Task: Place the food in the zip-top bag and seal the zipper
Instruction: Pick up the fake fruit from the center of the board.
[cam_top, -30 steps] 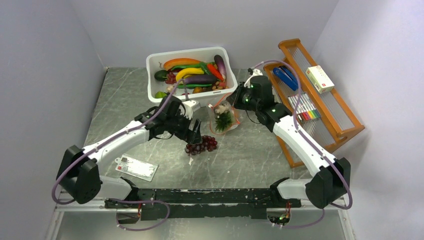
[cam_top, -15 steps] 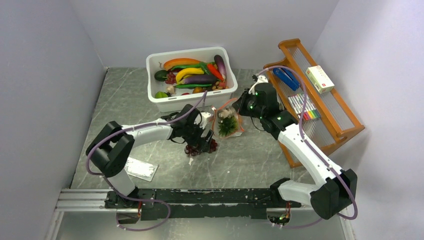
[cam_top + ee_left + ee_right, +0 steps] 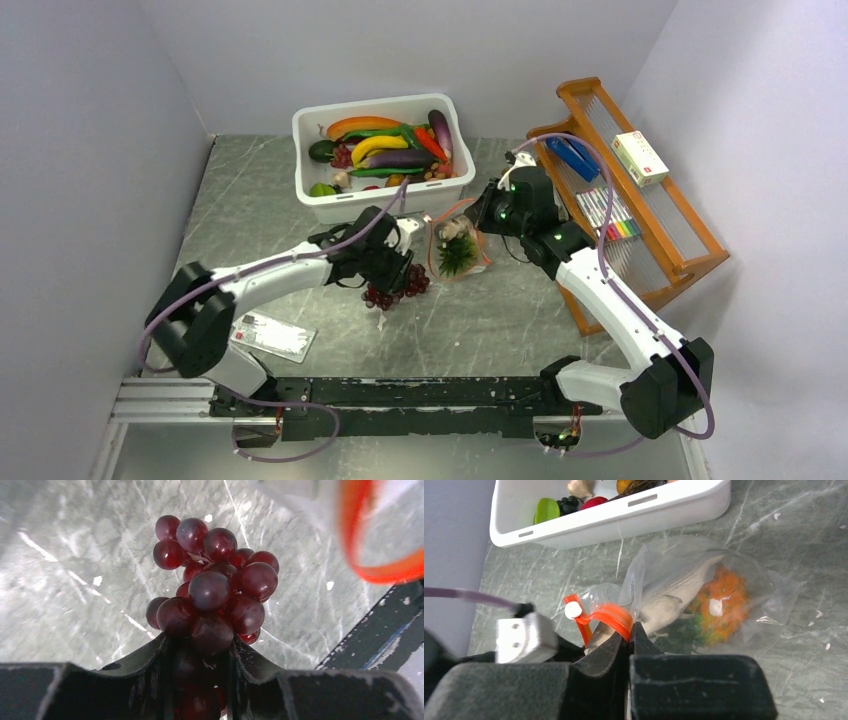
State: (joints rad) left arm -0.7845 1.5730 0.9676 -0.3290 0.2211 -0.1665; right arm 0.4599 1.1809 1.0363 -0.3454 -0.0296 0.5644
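From above, your left gripper (image 3: 393, 276) is in the centre of the frame, its jaws clamped on the grape bunch (image 3: 402, 288). The bunch hangs low over the table, just left of the bag (image 3: 458, 247). The bag lies right of centre, below the white tub (image 3: 335, 206), and the pineapple (image 3: 457, 254) is already inside it. Your right gripper (image 3: 487, 212) holds the bag's upper right edge.

In the left wrist view, the grapes fill the middle of the frame, and both fingers (image 3: 150, 660) press on the bottom berries. The orange-red zipper (image 3: 372, 572) curves through the upper right corner, near the grapes but apart from them. None of the bunch has crossed the mouth.

In the right wrist view, the jaws at lower centre are shut on the zipper strip and lift the mouth into an open loop. The pineapple shows through the clear plastic at centre right, with something pale beside it.

You are roughly midway through, by my reading. Two pieces are bagged and the grapes are gripped but not yet in. The green piece is in the bag, and the zipper is plainly unsealed.
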